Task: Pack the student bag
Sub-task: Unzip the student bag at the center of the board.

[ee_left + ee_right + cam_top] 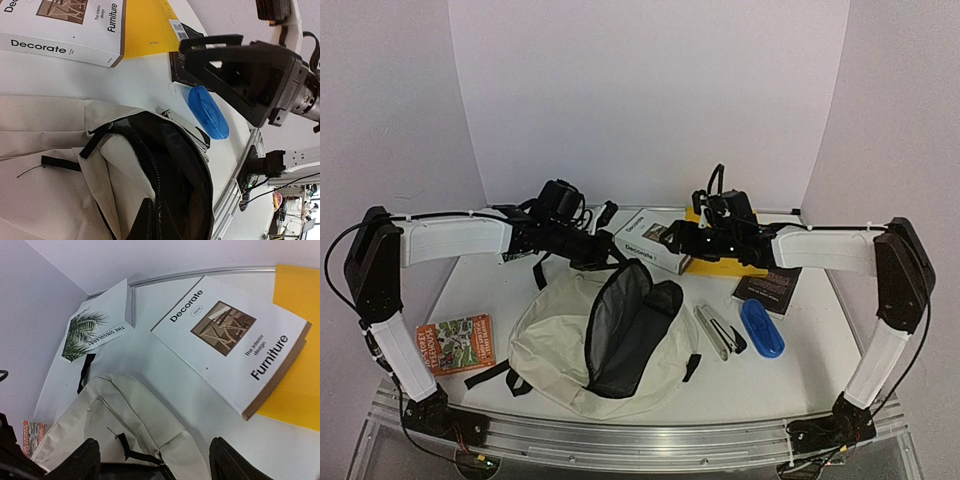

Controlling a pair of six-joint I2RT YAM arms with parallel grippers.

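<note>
The student bag (555, 345), cream with black straps, lies in the middle of the table. Its main compartment gapes open, showing the dark lining (620, 330). My left gripper (592, 250) sits at the bag's far rim. In the left wrist view its fingers (145, 220) are shut on the zipper edge (150, 165) and hold the mouth up. My right gripper (157, 465) hovers just beyond the bag's top. Its fingers (85, 460) stand wide apart, with cream fabric (130, 415) and a black strap showing between them.
A white "Decorate Furniture" book (655, 243) lies behind the bag, partly on a yellow folder (730, 265). To the right are a black book (768, 290), a blue case (761, 327) and a silver-white item (713, 330). An orange book (456, 343) lies front left. A palm-cover book (95, 327) sits back left.
</note>
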